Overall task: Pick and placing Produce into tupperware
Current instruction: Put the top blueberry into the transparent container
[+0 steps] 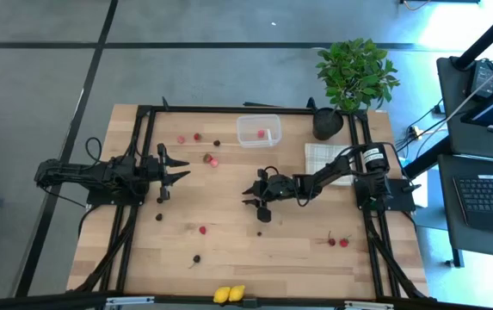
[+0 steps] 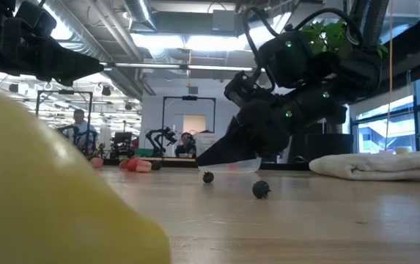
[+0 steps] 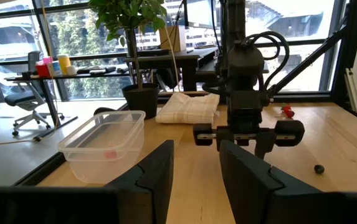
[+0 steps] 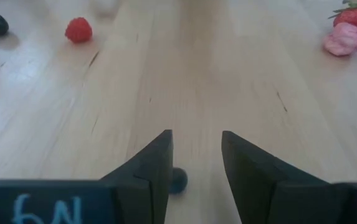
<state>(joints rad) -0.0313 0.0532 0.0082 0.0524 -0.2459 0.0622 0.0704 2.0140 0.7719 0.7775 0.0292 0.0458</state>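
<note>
From above we see the bench (image 1: 229, 258) whole. The clear box (image 1: 257, 130) sits near its far edge with one pink-red piece inside, and beside it are the checked cloth (image 1: 322, 158) and the potted plant (image 1: 354, 77).

Fruit lies scattered on the bench:
- red berries (image 1: 187, 138) near the far left
- a pink piece (image 1: 214, 161) just beside a dark-topped one
- a red berry (image 1: 202, 230) mid-bench
- a dark round one (image 1: 196, 257) nearer the front
- two red ones (image 1: 338, 241) on the right
- two yellow lemons (image 1: 229, 294) at the front edge

The left gripper (image 1: 175, 167) hangs over the left side of the bench. Its wrist view shows the fingers (image 3: 156, 171) spread with nothing between them, which we can also make out from above. That view also looks across at the box (image 3: 103, 140) with the pink piece in it, and at the other arm.

The right gripper (image 1: 257, 196) is low at mid-bench. Only its wrist view shows the fingers (image 4: 153, 165) apart, empty, with a small dark berry (image 4: 178, 180) on the wood just between them. A raspberry (image 4: 78, 29) and a pink piece (image 4: 344, 38) lie farther off.

The low view has a lemon (image 2: 48, 191) filling the foreground. It shows the right gripper (image 2: 228, 155) close above the wood, with two dark berries (image 2: 261, 190) on the bench near it. We see people in the room behind.
</note>
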